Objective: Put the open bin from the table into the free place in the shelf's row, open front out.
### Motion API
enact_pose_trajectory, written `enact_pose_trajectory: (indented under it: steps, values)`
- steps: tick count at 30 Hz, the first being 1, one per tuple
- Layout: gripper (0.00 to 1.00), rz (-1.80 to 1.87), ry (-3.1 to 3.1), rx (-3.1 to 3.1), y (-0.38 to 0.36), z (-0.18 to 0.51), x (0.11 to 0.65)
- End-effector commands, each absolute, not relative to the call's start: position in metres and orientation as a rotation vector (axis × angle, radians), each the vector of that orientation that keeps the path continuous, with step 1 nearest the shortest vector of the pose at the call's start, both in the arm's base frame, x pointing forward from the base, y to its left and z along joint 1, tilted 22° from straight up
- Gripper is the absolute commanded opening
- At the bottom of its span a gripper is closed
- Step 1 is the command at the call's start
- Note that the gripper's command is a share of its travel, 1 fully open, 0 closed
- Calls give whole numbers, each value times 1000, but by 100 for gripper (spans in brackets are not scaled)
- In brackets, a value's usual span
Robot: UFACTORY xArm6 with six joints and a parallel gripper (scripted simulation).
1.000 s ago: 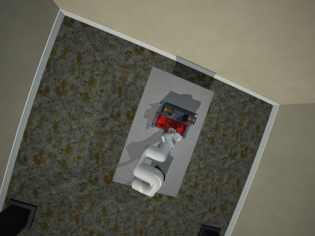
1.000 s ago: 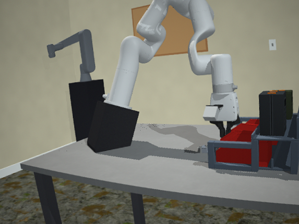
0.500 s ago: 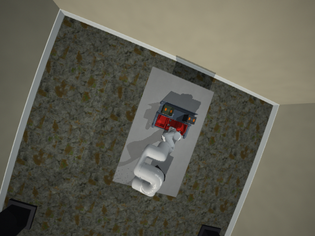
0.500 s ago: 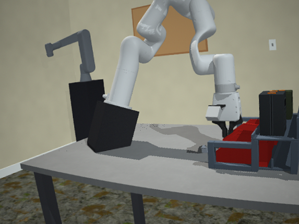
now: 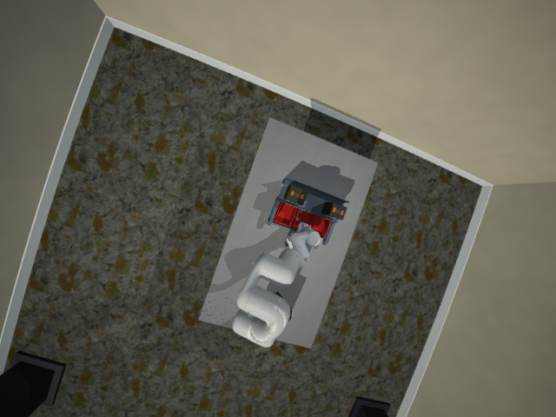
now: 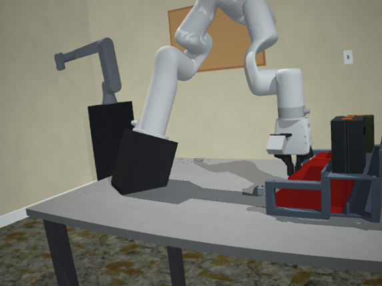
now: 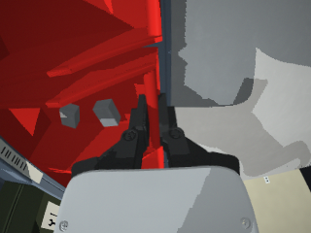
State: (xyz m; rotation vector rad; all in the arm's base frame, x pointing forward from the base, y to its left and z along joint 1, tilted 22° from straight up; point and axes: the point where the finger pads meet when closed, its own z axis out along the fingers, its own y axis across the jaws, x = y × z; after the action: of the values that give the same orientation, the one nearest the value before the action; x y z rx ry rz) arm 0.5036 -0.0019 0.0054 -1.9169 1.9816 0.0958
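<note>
My gripper (image 7: 153, 105) is shut on the thin front wall of a red open bin (image 7: 85, 58). Two small grey parts (image 7: 87, 113) lie inside the bin. A grey-blue shelf bar (image 7: 165, 26) runs right along the held wall. In the side view my gripper (image 6: 291, 165) points straight down at the front of the grey-blue shelf (image 6: 326, 191), and red bins (image 6: 309, 187) fill its lower level. From above, red bins (image 5: 301, 217) show side by side in the shelf (image 5: 309, 206), and my wrist hides part of the right one. I cannot tell whether the held bin rests on the shelf floor.
Dark boxes with orange marks (image 6: 350, 142) stand on the shelf's upper board. A small grey piece (image 6: 254, 191) lies on the table just in front of the shelf. The arm's black base block (image 6: 142, 160) is at the table's left; a second grey arm (image 6: 103, 69) stands behind it.
</note>
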Motion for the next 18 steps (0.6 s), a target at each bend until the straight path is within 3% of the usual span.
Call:
enact_pose_trajectory:
  steps: [1, 18]
  values:
    - [0, 91, 1980, -1915, -2, 7, 505]
    - [0, 91, 1980, -1915, -3, 9, 513]
